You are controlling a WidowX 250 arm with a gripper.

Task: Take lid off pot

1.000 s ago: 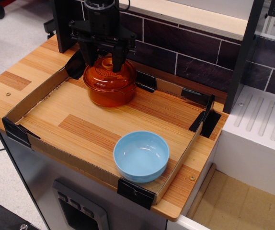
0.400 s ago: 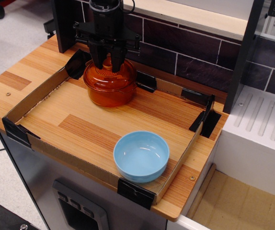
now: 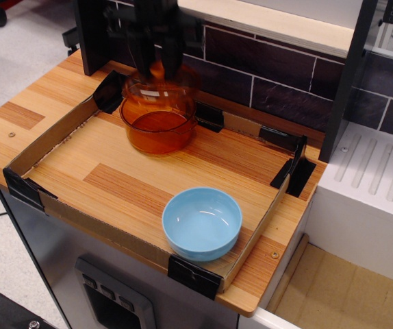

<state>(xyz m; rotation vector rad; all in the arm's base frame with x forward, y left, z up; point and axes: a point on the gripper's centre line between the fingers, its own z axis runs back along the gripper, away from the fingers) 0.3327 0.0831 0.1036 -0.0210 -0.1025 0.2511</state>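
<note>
The amber-orange glass pot [image 3: 158,130] stands at the back left of the cardboard-walled tray. Its domed amber lid [image 3: 161,88] hangs a little above the pot's rim, blurred by motion. My black gripper [image 3: 157,67] comes down from above and is shut on the lid's small orange knob [image 3: 157,70]. The pot's inside shows under the raised lid.
A light blue bowl [image 3: 202,223] sits at the tray's front right. Low cardboard walls [image 3: 46,140] with black tape corners ring the wooden surface. A dark brick wall stands behind, a black post [image 3: 90,31] at the back left, a white rack [image 3: 378,185] to the right.
The fingers closed on the knob, then the gripper rose and lifted the lid off the pot. The pot and bowl have not moved.
</note>
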